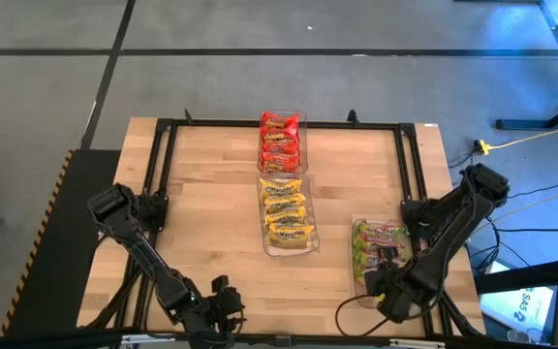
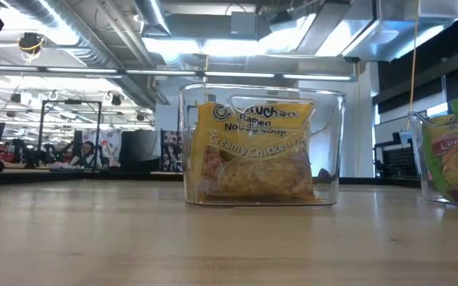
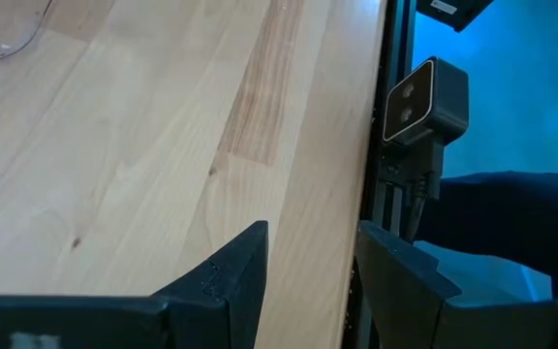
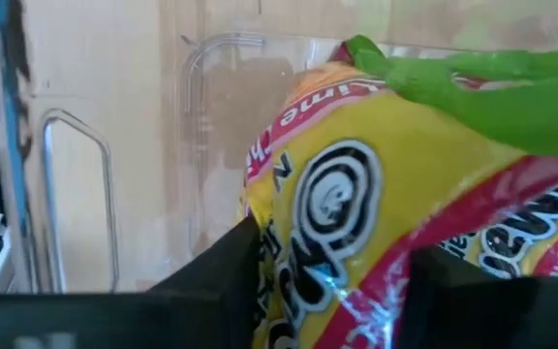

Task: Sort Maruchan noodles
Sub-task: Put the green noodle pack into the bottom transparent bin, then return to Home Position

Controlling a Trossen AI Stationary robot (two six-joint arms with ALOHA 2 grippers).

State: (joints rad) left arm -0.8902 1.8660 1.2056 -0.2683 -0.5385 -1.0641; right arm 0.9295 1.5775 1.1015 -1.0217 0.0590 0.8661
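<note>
R end effector (image 4: pixel 327 291) sat over the green/pink packet (image 4: pixel 376 194) in the right bin (image 1: pixel 356 254); fingers straddled it, grip vs. release unclear; long axis ran desk-left to right; L end effector (image 3: pixel 308 281) idled part-open at front edge, far off.

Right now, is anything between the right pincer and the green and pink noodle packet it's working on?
Nothing visible. The right pincer is already at the green and pink crinkly noodle packet, which sits between its fingers over the clear rectangular plastic bin on the table's right side.
</note>
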